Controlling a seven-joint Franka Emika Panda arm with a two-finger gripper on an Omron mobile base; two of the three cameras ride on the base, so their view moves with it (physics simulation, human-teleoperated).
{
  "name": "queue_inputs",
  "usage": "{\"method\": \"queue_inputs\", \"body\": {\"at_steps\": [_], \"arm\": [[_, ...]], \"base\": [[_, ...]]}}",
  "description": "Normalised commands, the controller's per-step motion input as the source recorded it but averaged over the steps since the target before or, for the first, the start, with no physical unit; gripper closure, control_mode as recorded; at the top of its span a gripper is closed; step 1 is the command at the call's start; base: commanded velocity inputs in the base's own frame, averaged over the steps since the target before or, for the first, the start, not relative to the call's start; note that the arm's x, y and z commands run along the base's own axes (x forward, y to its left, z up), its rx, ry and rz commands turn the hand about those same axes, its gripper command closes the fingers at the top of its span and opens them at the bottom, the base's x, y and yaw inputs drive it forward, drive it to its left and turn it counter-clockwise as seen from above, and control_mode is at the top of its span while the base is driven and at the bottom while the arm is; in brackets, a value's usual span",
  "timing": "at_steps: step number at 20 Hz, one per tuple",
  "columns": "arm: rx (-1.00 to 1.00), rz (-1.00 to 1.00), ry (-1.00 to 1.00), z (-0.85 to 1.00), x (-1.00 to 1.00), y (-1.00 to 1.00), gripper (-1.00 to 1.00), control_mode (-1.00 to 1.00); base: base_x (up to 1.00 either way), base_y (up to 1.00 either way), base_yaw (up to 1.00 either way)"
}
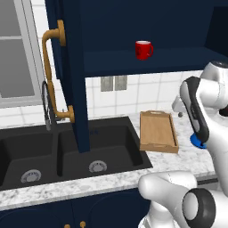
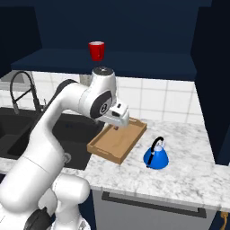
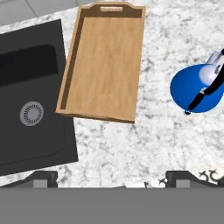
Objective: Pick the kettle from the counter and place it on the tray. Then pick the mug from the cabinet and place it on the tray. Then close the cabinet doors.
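Our gripper (image 3: 111, 177) hangs spread apart over bare counter (image 3: 144, 144), between the tray (image 3: 103, 61) rim and kettle (image 3: 194, 89).

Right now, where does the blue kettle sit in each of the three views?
Left base view: the kettle is a blue sliver at the right, mostly hidden behind the arm.
Right base view: the kettle stands right of centre on the counter.
Hand view: the kettle is at the right edge.
Shared landmark: the wooden tray, apart from the kettle.
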Motion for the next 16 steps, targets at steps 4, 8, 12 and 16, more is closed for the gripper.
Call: {"method": "queue_inputs", "body": {"at_steps": [4, 8, 12, 16], "arm": [[0.01, -0.14, 0.0, -0.47, -0.22, -0.87, -1.0, -1.0], [0.01, -0.13, 0.0, -0.44, -0.24, -0.72, -1.0, -1.0], [0.0, -0.08, 0.04, -0.3, 0.0, -0.46, -1.0, -1.0], [0.0, 0.0, 0.01, -0.23, 0.07, -0.5, -1.0, -1.0]], "base": [[0.0, 0.0, 0.0], [0.0, 0.0, 0.0], [0.0, 0.0, 0.0], [0.0, 0.0, 0.0]]}}
